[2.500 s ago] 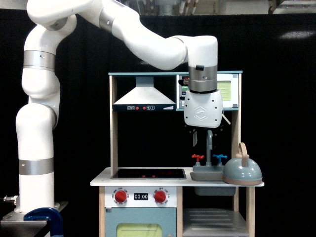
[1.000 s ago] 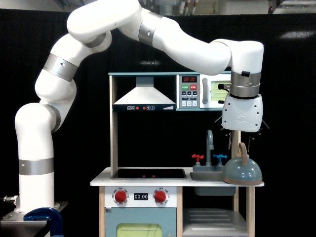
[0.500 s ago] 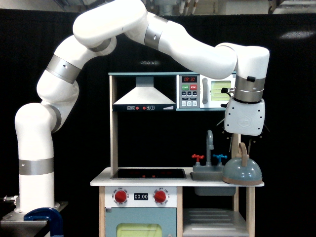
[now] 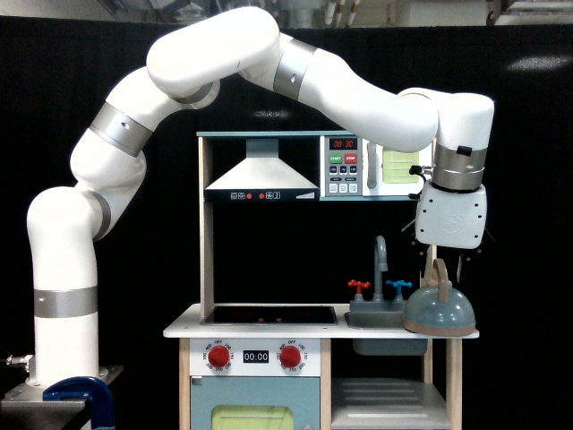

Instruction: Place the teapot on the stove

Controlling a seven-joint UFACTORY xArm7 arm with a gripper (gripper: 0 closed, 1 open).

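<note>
So the teapot (image 4: 439,313) sits right below the end effector (image 4: 442,262), handle arching up toward it, on the desk (image 4: 183,330) corner. Fingers look spread, nothing held. Stove (image 4: 269,314) is way off to the exterior view's left.

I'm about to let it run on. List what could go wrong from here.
1. The teapot sits at the counter's far edge, beside the sink; a nudge from the gripper above its handle could tip it off.
2. Carrying it to the stove, it must clear the tall faucet standing between.
</note>
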